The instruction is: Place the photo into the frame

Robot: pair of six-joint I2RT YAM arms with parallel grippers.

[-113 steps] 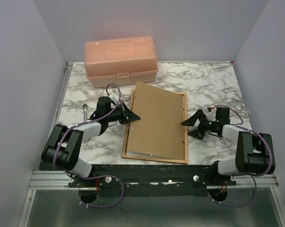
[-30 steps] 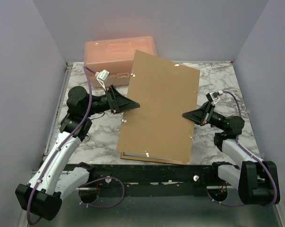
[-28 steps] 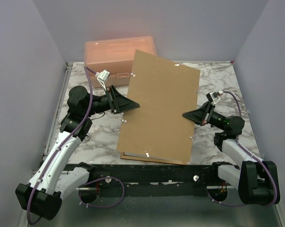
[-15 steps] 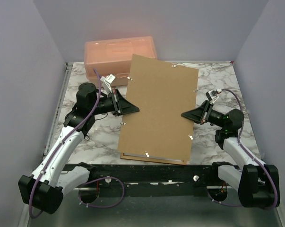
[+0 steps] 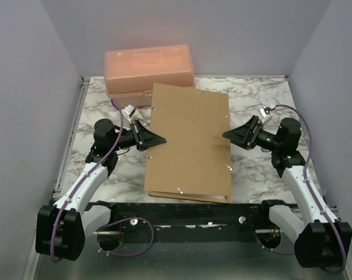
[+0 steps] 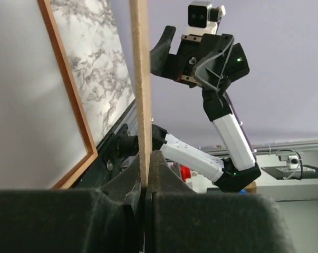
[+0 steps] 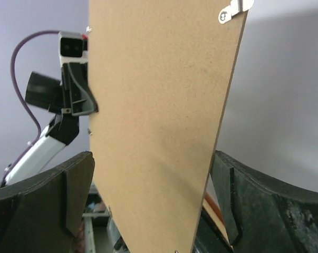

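Note:
The frame lies flat on the marble table, mostly covered by the brown backing board, which is held tilted above it. My left gripper is shut on the board's left edge; in the left wrist view the fingers pinch the board edge-on. The frame's reddish rail borders a pale sheet there; I cannot tell if that is the photo. The printed side of the photo is hidden. My right gripper is open at the board's right edge, its fingers wide apart on either side of the board.
A peach plastic box stands at the back left, just behind the board's far edge. The marble table is walled in by grey panels on three sides. Small metal clips sit along the board's edges.
The board, lifted steeply off the frame, has come down lower and swung left. My left arm dropped toward the table with it. My right gripper moved back and has opened.

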